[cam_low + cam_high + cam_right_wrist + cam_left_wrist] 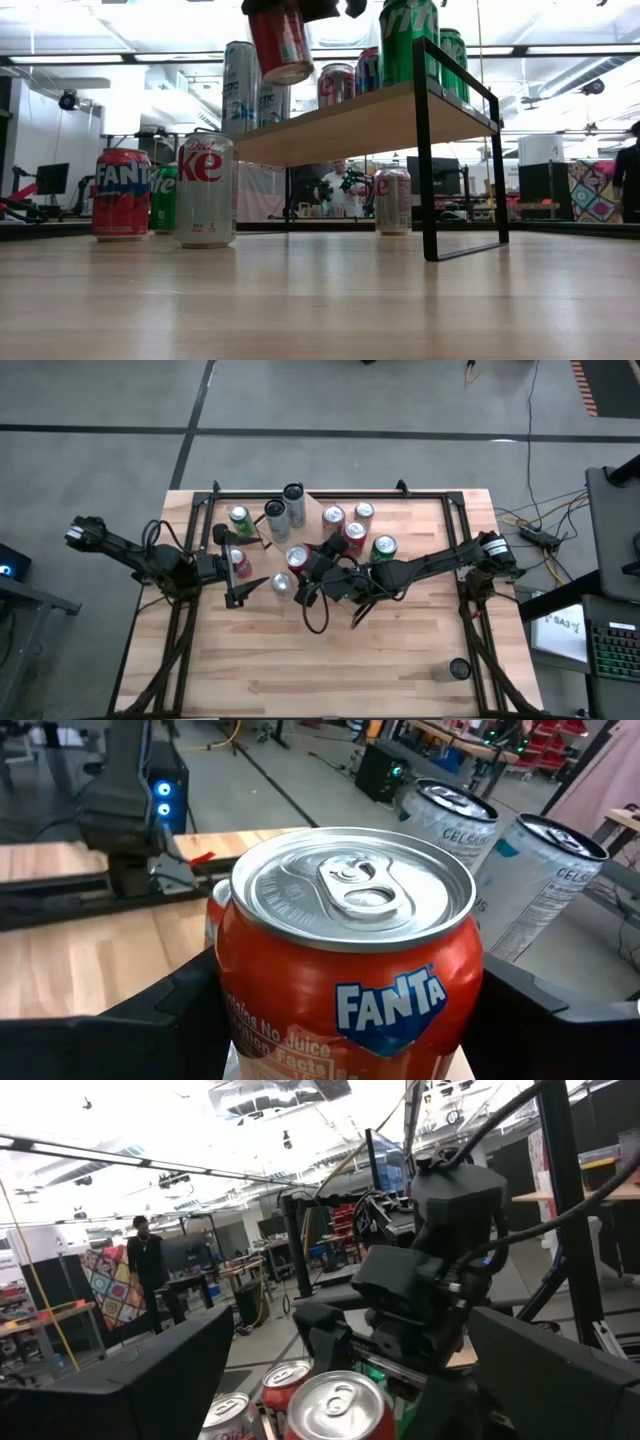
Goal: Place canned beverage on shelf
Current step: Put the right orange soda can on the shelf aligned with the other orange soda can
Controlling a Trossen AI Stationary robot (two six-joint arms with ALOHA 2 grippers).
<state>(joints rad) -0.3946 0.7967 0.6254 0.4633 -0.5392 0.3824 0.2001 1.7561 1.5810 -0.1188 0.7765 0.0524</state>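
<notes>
My right gripper (pixel 300 560) is shut on a red-orange Fanta can (pixel 350 970). In the low view the can (pixel 281 42) hangs above the left end of the shelf (pixel 360 120), a light-wood board on black metal end frames. Several cans stand on the board, among them two tall silver ones (pixel 240 85) and a green Sprite can (pixel 408 40). My left gripper (pixel 232 567) is open at the table's left. It is above a second Fanta can (pixel 122 193), which stands on the table, and does not touch it. My right gripper pinches the Fanta can by its side walls (pixel 235 1010), one finger (pixel 170 1020) on each side. The fingers come nearly level from the table's right. The can is lifted clear, top up and slightly tilted, its bottom (pixel 290 75) higher than the shelf board.
A Diet Coke can (pixel 205 190) and a green can (pixel 163 198) stand on the table left of the shelf. Another silver can (pixel 392 200) stands under it. A small dark object (pixel 458 670) lies near the front right corner. A black rail frame (pixel 470 610) runs around the tabletop.
</notes>
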